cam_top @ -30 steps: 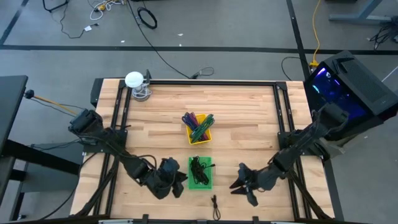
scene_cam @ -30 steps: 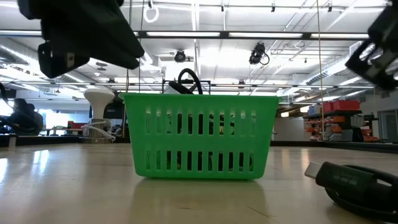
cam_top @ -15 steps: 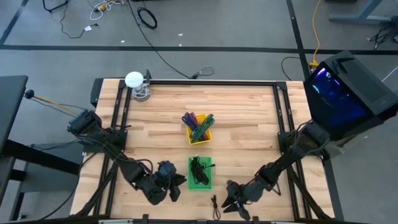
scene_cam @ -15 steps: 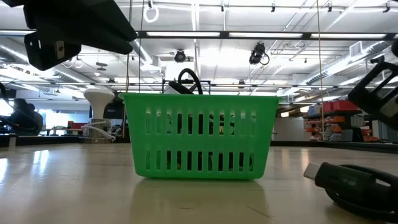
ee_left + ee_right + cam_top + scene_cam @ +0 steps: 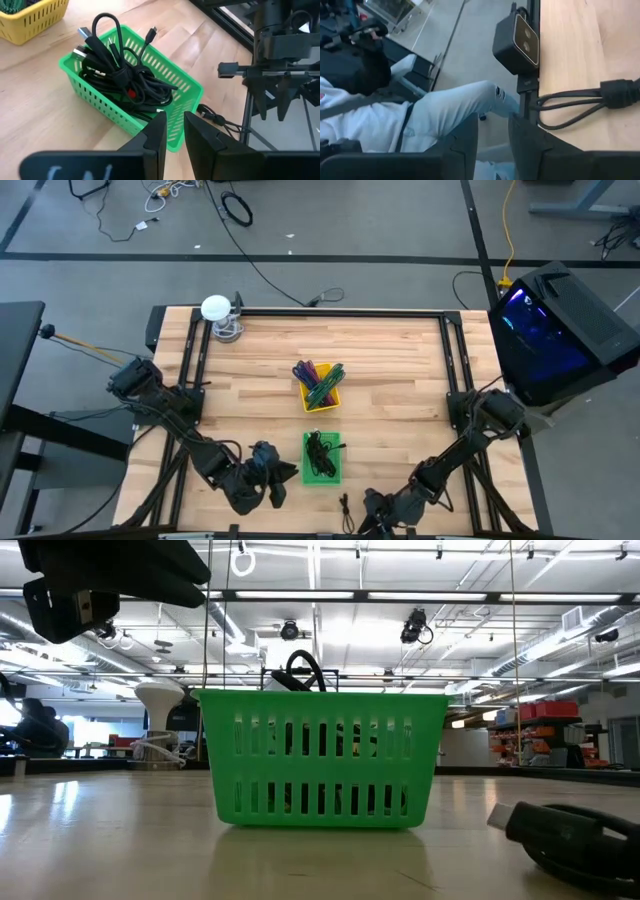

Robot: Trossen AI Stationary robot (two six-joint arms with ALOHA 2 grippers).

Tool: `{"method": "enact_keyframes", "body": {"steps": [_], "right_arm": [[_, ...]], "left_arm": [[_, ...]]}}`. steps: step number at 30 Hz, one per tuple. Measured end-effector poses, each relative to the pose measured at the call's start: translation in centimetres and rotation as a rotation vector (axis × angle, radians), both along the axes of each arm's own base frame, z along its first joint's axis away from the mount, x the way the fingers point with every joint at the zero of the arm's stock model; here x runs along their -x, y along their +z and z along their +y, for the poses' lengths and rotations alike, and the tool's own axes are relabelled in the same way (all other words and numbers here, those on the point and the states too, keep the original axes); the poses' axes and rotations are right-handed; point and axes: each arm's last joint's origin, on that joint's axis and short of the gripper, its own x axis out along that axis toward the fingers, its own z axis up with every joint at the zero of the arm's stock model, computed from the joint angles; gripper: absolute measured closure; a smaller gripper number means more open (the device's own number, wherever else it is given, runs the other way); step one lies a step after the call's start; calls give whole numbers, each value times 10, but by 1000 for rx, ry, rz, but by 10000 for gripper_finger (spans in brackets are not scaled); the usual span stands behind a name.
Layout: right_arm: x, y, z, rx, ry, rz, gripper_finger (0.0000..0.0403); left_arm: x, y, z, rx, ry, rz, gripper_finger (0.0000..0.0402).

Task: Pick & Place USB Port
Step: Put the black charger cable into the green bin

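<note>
My left hand (image 5: 283, 483) hovers just left of green basket (image 5: 322, 457), fingers (image 5: 156, 134) narrowly apart, holding nothing. Basket full of tangled black USB cables (image 5: 117, 75), sits near worktop (image 5: 390, 370) front edge, below yellow basket (image 5: 318, 387). Loose black USB cable (image 5: 345, 508) lies on worktop at front edge. My right hand (image 5: 375, 518) hangs just right of it, fingers (image 5: 465, 137) slightly apart, empty.

Blk USB cable (image 5: 345, 508) — loose, table edge
</note>
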Motion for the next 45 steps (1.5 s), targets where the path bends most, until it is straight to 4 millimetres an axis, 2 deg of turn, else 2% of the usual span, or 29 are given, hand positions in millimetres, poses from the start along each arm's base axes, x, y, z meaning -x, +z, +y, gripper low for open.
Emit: {"method": "enact_keyframes", "body": {"steps": [5,14,28,34,45], "right_arm": [[6,0,5,8,-42,-16,292],[6,0,5,2,-83,-7,290],[6,-3,3,-9,-165,19,254],[-3,-14,-6,69,-206,122,247],[-25,-15,-26,69,-248,253,228]], "left_arm": [[1,0,-1,-2,-1,-4,333],[1,1,-1,-14,16,-17,333],[1,1,-1,-19,18,-18,333],[1,1,-1,-19,19,-18,333],[1,0,-1,-19,20,-17,333]]}}
